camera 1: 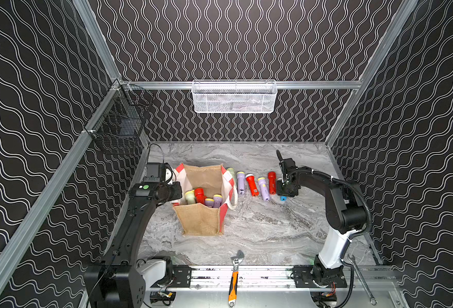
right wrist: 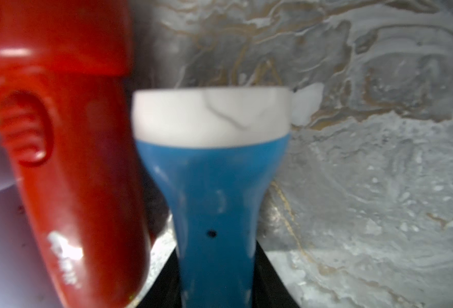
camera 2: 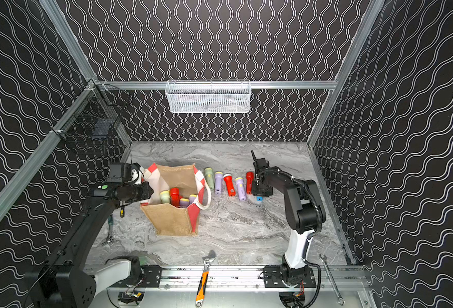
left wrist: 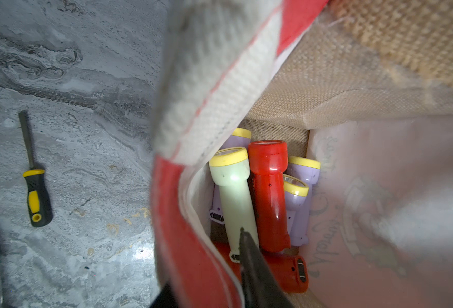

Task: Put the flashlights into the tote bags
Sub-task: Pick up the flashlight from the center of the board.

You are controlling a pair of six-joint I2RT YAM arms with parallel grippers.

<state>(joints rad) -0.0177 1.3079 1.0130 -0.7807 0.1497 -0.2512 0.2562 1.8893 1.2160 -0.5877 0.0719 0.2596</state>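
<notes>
Nearest, well in front of the tote bag (camera 1: 201,222), an orange-handled wrench (camera 1: 234,277) lies across the front rail and has no part in this job. The bag stands upright with its mouth open. The left gripper (camera 1: 178,192) is at the bag's left rim. In the left wrist view one black finger (left wrist: 257,266) is inside and the striped side panel (left wrist: 193,240) runs against it. It looks pinched narrow on that panel, holding the mouth wide. At least six flashlights (left wrist: 268,186) lean together inside.

Right of the bag, five more lie side by side, the first just beside it. Past the end of that row farthest from the bag, the right gripper (right wrist: 217,290) has its jaws tight against both sides of the blue flashlight (right wrist: 214,186), low on the handle. It seems gripped, though I cannot tell whether it is off the table.

The step in hand, I judge, is lifting it. A red flashlight (right wrist: 60,160) lies just beside it, so rise straight up before swinging toward the bag, or the wide head may drag that neighbour. The hold is near the tail, so the head may droop: move gently. Pass clear of the white rope handle (camera 1: 234,197) on the bag's right side, and let go low over the empty far part of the bag.

Far behind the bag hang a white mesh basket (camera 1: 234,97) and a black wire basket (camera 1: 118,125); neither is the goal.
</notes>
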